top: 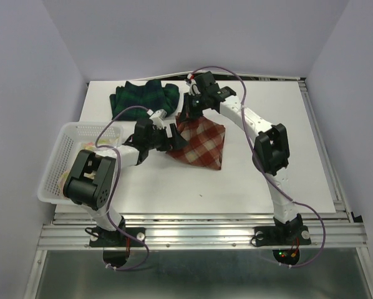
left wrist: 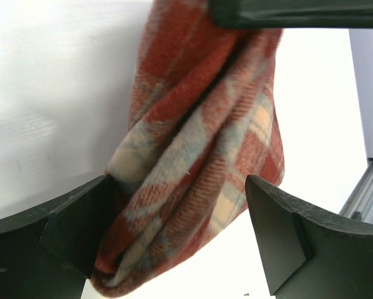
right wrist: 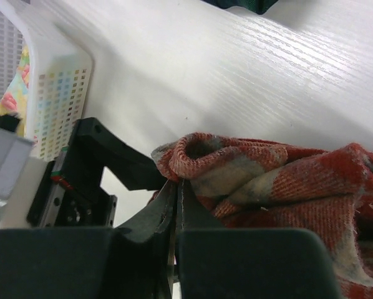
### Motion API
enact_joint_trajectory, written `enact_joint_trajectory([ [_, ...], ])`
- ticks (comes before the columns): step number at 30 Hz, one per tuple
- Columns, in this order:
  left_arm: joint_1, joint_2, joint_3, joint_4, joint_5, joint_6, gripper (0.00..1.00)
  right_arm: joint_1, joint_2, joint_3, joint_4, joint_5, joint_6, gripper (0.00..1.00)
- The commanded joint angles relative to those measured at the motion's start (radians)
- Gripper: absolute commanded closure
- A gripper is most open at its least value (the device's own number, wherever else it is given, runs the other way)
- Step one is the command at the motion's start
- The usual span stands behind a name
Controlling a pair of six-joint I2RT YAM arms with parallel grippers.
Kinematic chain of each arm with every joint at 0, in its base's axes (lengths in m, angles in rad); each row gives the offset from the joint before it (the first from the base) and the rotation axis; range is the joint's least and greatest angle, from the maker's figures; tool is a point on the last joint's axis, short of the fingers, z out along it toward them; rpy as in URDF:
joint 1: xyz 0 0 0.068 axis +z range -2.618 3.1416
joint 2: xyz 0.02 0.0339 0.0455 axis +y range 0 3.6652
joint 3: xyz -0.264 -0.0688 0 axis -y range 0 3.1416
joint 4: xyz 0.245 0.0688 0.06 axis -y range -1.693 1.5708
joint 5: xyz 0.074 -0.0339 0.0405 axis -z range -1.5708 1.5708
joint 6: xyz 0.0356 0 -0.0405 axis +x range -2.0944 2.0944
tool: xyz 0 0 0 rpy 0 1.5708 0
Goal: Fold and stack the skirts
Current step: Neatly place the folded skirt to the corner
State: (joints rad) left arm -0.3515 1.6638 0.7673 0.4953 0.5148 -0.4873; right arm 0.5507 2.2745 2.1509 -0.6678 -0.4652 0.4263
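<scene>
The red-and-cream plaid skirt [top: 200, 144] lies partly bunched on the white table, its left corner lifted. My right gripper [top: 186, 117] is shut on that raised edge; the right wrist view shows the skirt [right wrist: 280, 180] pinched between the closed fingertips [right wrist: 179, 187]. My left gripper [left wrist: 177, 233] stands open around the hanging bunch of this skirt [left wrist: 193, 156], and the cloth touches the left finger [left wrist: 74, 224]. The dark green-navy plaid skirt [top: 146, 96] lies crumpled at the back of the table. The pastel flowered skirt [right wrist: 17, 78] sits inside the basket.
A white plastic mesh basket [top: 60, 146] stands at the table's left edge, close beside the left arm. Grey walls close in the table on three sides. A metal rail [top: 199, 233] runs along the near edge.
</scene>
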Motion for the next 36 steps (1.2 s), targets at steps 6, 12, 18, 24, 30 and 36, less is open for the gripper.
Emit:
enact_joint_trajectory([
  [6, 0.005, -0.197, 0.076, -0.250, -0.026, 0.305, 0.01, -0.009, -0.049, 0.020, 0.065, -0.053, -0.003, 0.99],
  [12, 0.031, -0.207, 0.069, -0.235, 0.008, 0.343, 0.01, -0.009, -0.058, 0.014, 0.063, -0.081, -0.009, 0.99],
  [18, 0.042, -0.106, 0.102, -0.189, 0.080, 0.342, 0.01, -0.009, -0.073, 0.007, 0.065, -0.121, -0.012, 0.99],
  [24, 0.040, -0.033, 0.079, -0.023, 0.292, 0.228, 0.01, -0.009, -0.078, 0.015, 0.071, -0.132, -0.006, 0.99],
  [30, 0.040, 0.028, 0.075, 0.063, 0.255, 0.145, 0.02, -0.009, -0.073, 0.029, 0.085, -0.162, 0.014, 0.99],
  [36, 0.040, 0.089, 0.084, 0.089, 0.191, 0.073, 0.12, -0.018, -0.081, 0.032, 0.117, -0.179, 0.042, 0.99],
])
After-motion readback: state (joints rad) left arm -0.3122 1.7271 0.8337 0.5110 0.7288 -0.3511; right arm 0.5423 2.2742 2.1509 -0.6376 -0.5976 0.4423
